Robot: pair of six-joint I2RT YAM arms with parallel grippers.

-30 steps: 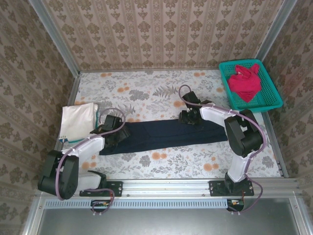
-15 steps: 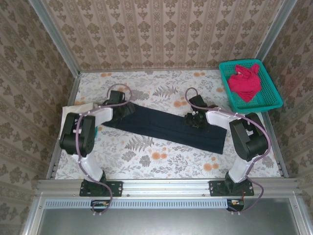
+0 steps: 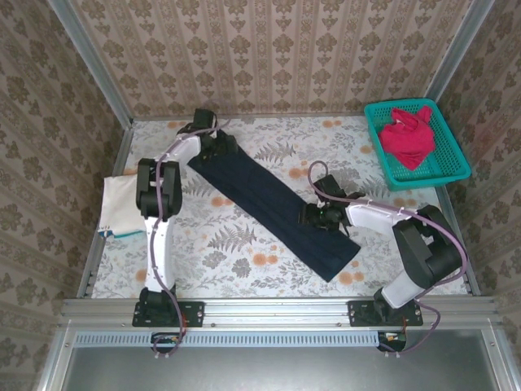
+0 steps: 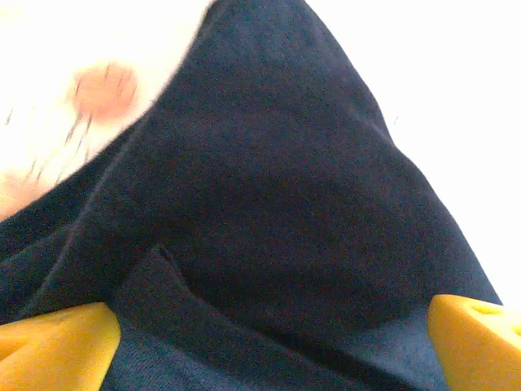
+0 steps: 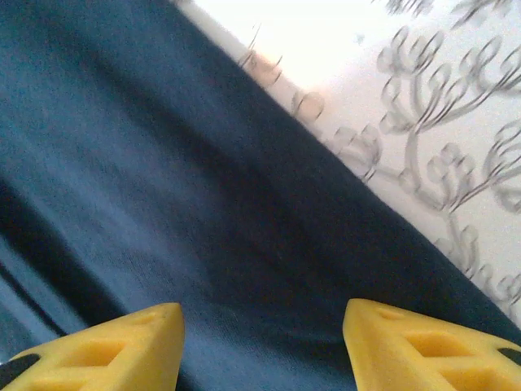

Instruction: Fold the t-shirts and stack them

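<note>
Evidently only the cream-white cloth t-shirt [image 3: 122, 208] lay folded; spread left fingers [image 4: 57, 342] and right fingers [image 5: 423, 342] sat on the half-folded navy cloth t-shirt [image 3: 269, 204].

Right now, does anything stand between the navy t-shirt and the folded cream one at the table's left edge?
Nothing lies on the table between the navy t-shirt and the cream t-shirt. But the left arm rises through that gap, right beside the cream t-shirt's edge.

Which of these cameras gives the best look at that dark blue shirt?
The top external view: it takes in the whole navy shirt, a long folded strip lying diagonally across the table. The two wrist views give blurry close-ups of patches of its cloth.
</note>
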